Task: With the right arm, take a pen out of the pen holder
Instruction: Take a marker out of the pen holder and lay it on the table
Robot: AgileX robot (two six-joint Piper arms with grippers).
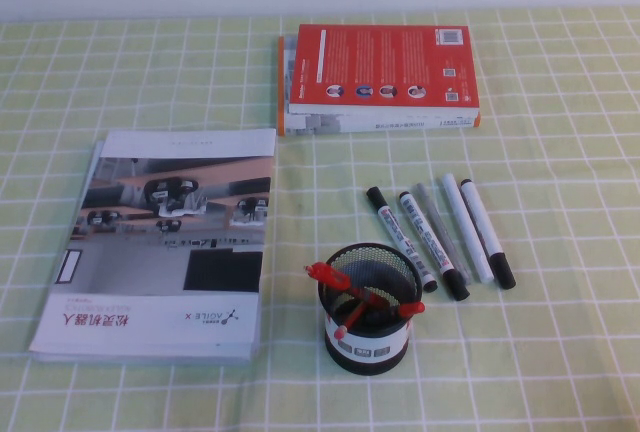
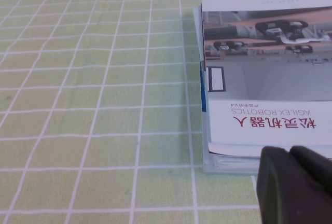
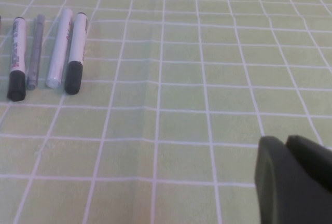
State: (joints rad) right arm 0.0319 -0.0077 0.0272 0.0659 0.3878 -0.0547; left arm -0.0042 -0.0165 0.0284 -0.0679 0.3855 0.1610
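My right gripper (image 3: 286, 146) has its jaws pressed together on nothing, low over the bare checked tablecloth (image 3: 181, 120) and well apart from the row of markers (image 3: 46, 53). My left gripper (image 2: 289, 156) is likewise closed and empty, held back from the brochure stack (image 2: 259, 79). The black mesh pen holder (image 1: 367, 307) stands upright between that stack and the markers, with red pens (image 1: 335, 279) leaning inside it.
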